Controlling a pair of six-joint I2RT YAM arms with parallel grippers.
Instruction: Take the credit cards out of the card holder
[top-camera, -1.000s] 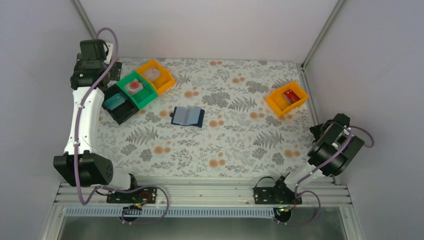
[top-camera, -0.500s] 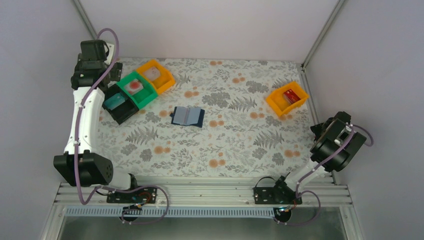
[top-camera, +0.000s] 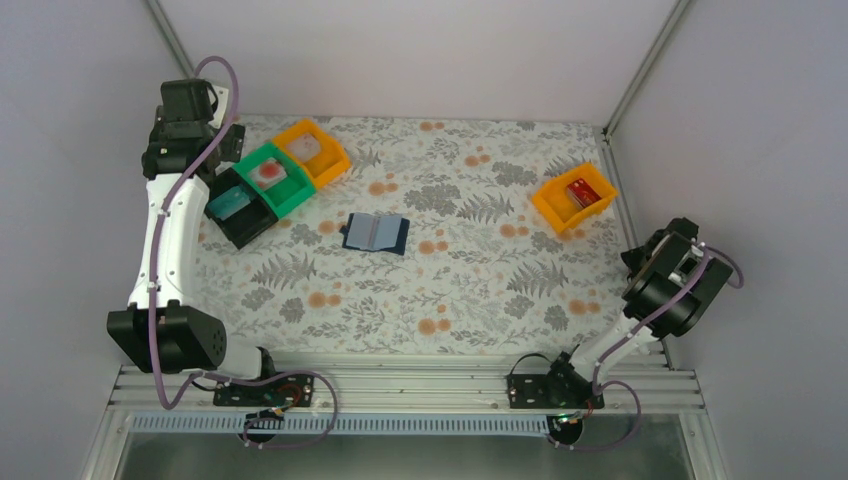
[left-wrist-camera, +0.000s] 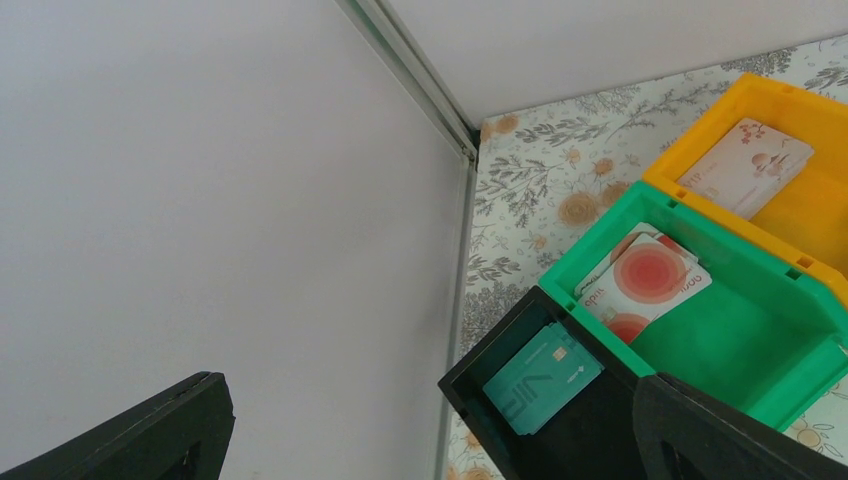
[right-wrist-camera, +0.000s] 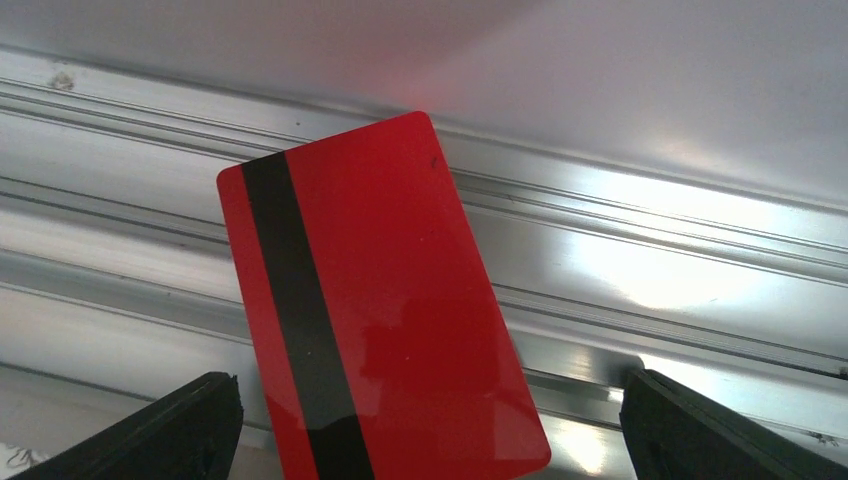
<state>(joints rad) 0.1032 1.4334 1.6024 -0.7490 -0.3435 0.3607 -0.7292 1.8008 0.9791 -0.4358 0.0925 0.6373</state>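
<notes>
**CARD REMOVAL: FINAL CHECK**

The card holder (top-camera: 374, 233) lies open at the middle of the table (top-camera: 470, 290), apart from both arms. Credit cards (left-wrist-camera: 648, 283) rest in bins (left-wrist-camera: 598, 240). Left claw (left-wrist-camera: 428, 390) stands wide. Right claw (right-wrist-camera: 430, 385) is also wide, with a red card (right-wrist-camera: 370, 300) unclamped before it. Next, probably: close the right claw on the red card.

Card holder (top-camera: 374, 233) lies open flat mid-tabletop (top-camera: 470, 290), navy cover down, paler blue pockets up. At its 10 o'clock, a teal card (left-wrist-camera: 543, 378) sits in the black bin (top-camera: 252, 222), pale red-circled cards (left-wrist-camera: 645, 283) in the green bin (left-wrist-camera: 760, 360), a pale blotched card (left-wrist-camera: 745, 165) in the orange bin (left-wrist-camera: 800, 215). At 3 o'clock, a red card (top-camera: 581, 190) lies in the second orange bin (top-camera: 550, 212). A red black-striped card (right-wrist-camera: 375, 310) fills my right wrist view.
</notes>
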